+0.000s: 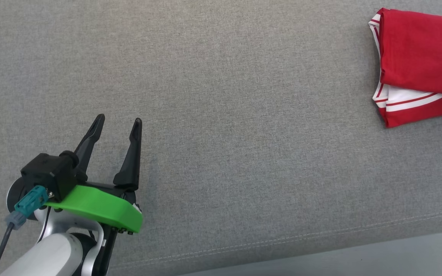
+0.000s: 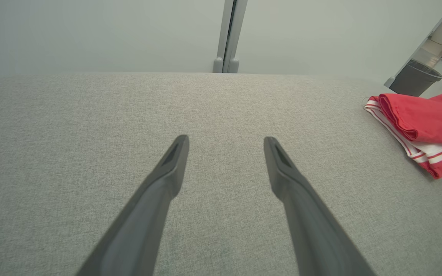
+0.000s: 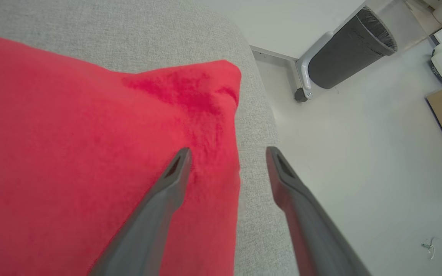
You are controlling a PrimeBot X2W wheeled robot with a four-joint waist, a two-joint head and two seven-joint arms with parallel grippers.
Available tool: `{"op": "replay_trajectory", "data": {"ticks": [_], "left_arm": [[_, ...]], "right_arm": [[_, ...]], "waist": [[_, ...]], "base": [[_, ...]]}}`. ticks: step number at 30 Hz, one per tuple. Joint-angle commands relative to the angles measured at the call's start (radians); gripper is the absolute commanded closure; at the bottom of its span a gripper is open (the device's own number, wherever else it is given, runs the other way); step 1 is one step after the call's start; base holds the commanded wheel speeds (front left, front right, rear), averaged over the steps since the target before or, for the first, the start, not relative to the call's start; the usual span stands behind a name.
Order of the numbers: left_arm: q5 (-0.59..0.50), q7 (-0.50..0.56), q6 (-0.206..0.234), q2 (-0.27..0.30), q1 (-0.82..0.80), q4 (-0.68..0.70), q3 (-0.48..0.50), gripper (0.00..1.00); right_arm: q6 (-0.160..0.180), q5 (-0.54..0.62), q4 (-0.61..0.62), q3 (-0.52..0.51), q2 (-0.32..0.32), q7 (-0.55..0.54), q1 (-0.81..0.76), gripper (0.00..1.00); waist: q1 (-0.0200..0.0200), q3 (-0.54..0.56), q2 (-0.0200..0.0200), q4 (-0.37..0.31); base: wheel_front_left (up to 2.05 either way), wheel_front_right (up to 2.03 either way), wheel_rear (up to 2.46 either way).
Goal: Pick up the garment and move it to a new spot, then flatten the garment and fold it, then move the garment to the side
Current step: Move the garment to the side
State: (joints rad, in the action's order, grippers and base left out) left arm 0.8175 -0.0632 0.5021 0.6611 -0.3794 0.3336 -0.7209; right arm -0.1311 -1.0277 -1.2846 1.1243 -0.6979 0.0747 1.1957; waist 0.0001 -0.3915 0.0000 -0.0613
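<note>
Left gripper (image 1: 119, 119): my fingers wide, empty, over bare cushion (image 1: 244, 161).
Right gripper (image 3: 228, 150): my fingers wide, holding nothing, over the garment (image 3: 71, 153) at its edge.
Cushion: grey fabric.
Garment: red, folded, at the cushion's right end.
Trim (image 1: 413, 102): white stripes in head view; right wrist view gives plain red.

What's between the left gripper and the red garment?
Nothing: bare grey fabric runs from the open left gripper to the folded red garment at far right. The head view shows it, and the left wrist view agrees.
</note>
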Motion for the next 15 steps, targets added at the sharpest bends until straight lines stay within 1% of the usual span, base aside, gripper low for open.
{"op": "replay_trajectory", "data": {"ticks": [1,5,8,12,15], "left_arm": [[-0.001,-0.001,0.006,0.008,-0.007,0.001,0.004,0.0],[0.004,-0.006,0.005,0.009,0.001,-0.001,0.005,0.0],[0.01,-0.011,-0.003,0.0,0.006,-0.009,0.004,0.0],[0.023,-0.029,-0.021,-0.021,0.012,-0.037,-0.001,0.0],[0.04,-0.05,-0.045,-0.044,0.019,-0.072,0.0,0.0]], "right_arm": [[0.001,-0.001,-0.004,-0.003,-0.008,0.014,-0.02,0.0],[0.001,-0.009,-0.005,-0.017,-0.008,0.04,-0.012,0.0],[0.001,-0.007,-0.004,-0.021,-0.001,0.061,0.008,0.0],[0.001,0.001,0.037,-0.013,0.01,0.092,0.023,0.0],[0.001,-0.01,0.084,-0.016,0.011,0.122,0.021,0.0]], "waist": [[-0.0001,0.004,0.0,-0.006],[-0.0001,0.02,0.0,-0.021],[-0.0001,0.043,0.0,-0.032],[-0.0001,0.091,0.0,-0.039],[-0.0001,0.139,0.0,-0.037]], "base": [[0.0,0.0,0.0],[0.0,0.0,0.0],[0.0,0.0,0.0],[0.0,0.0,0.0],[0.0,0.0,0.0]]}}
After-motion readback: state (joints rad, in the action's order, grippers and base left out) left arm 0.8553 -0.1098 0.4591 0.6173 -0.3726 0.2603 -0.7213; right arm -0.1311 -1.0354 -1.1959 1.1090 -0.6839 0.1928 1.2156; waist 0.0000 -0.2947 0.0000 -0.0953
